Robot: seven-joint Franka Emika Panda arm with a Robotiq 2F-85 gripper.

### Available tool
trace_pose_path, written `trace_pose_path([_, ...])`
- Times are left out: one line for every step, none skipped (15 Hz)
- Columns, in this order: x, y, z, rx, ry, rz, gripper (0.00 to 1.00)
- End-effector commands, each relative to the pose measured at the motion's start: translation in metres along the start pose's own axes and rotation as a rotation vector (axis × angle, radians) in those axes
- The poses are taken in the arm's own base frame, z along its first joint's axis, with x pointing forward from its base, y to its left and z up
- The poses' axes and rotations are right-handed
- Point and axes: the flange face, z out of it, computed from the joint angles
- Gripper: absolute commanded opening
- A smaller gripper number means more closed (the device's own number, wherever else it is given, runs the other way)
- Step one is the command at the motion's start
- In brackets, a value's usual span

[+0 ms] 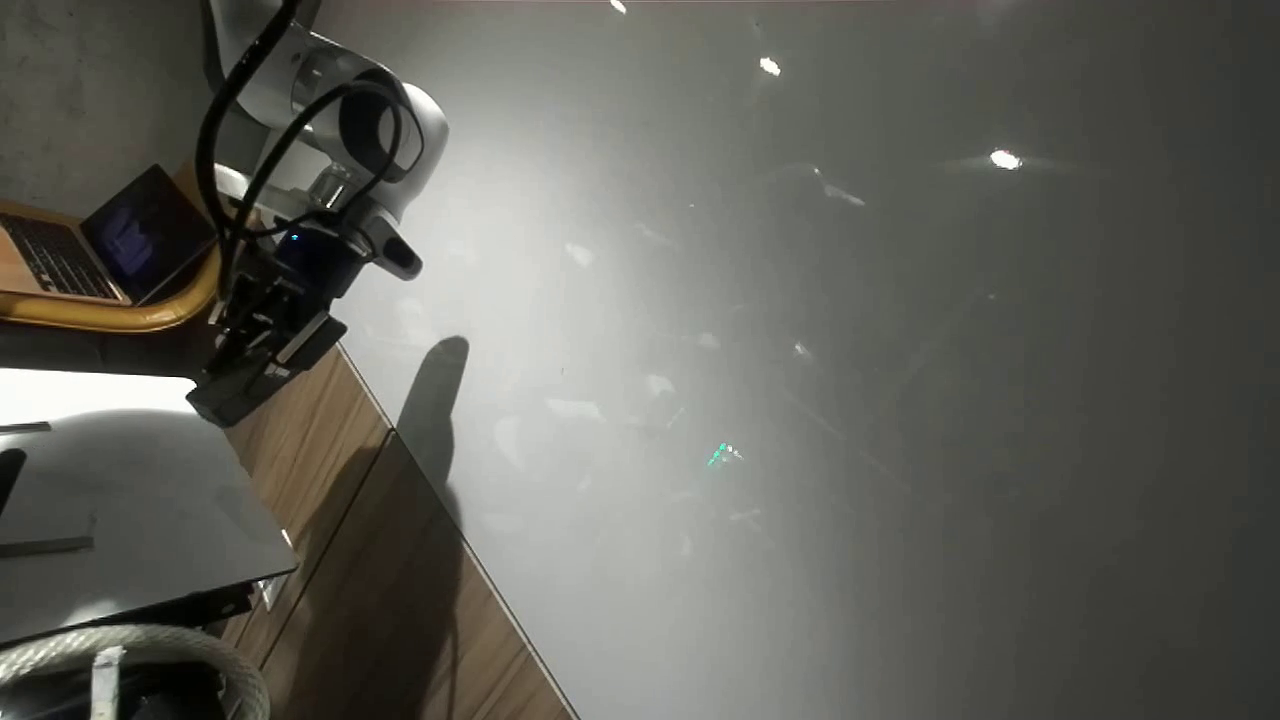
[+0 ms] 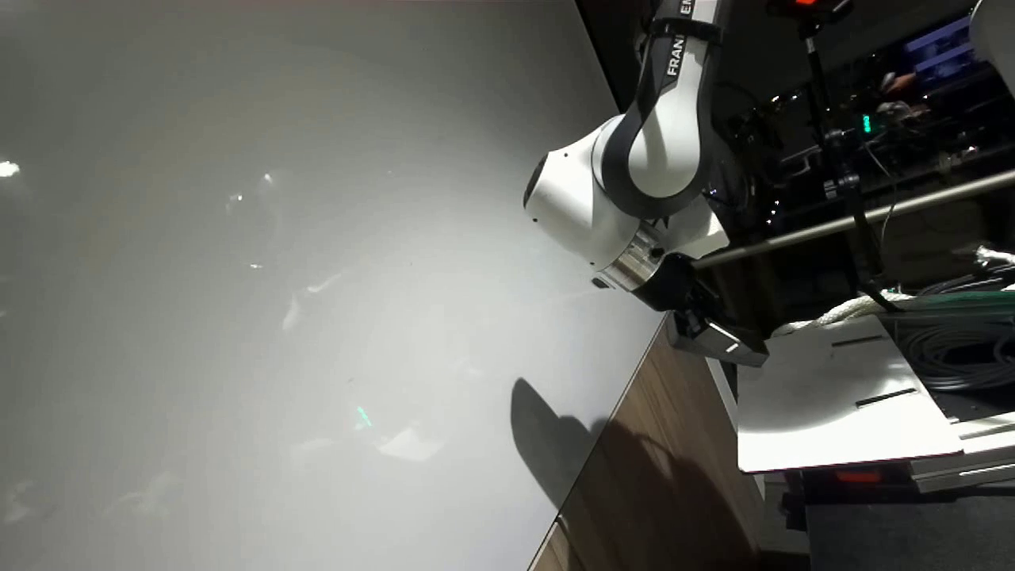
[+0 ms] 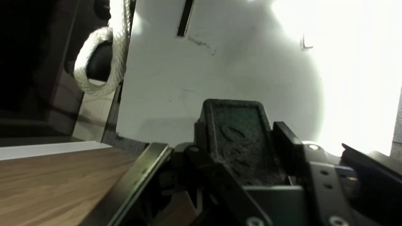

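Holding the block between fingers closed to its width, hovering by the panel; probably needing steady squeezing and slow, level carrying.

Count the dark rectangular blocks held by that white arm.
1: a dark grey rectangular block, material unclear, held in the black two-fingered tool; none other shows.

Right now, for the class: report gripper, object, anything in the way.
Gripper closed on dark block. White panel beyond it, contact unclear. Possible snag: rope loop beside panel.
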Motion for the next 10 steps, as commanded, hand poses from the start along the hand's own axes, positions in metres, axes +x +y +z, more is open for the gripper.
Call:
trace_pose_path([0.002, 0.023, 0.037, 0.112, -0.097, -0.024, 0.30])
trace_pose_path([0.003, 0.027, 0.048, 0.138, -0.122, -0.028, 0.30])
trace_pose_path([0.007, 0.030, 0.059, 0.164, -0.149, -0.037, 0.30])
trace_pose_path([0.011, 0.032, 0.069, 0.200, -0.179, -0.058, 0.30])
trace_pose_path([0.014, 0.033, 0.081, 0.223, -0.204, -0.064, 0.30])
trace_pose_path([0.017, 0.034, 0.089, 0.244, -0.224, -0.068, 0.30])
trace_pose_path([0.020, 0.033, 0.096, 0.260, -0.241, -0.074, 0.30])
trace_pose_path([0.023, 0.033, 0.101, 0.270, -0.252, -0.076, 0.30])
trace_pose_path([0.027, 0.032, 0.101, 0.278, -0.258, -0.080, 0.30])
trace_pose_path([0.029, 0.032, 0.101, 0.284, -0.264, -0.084, 0.30])
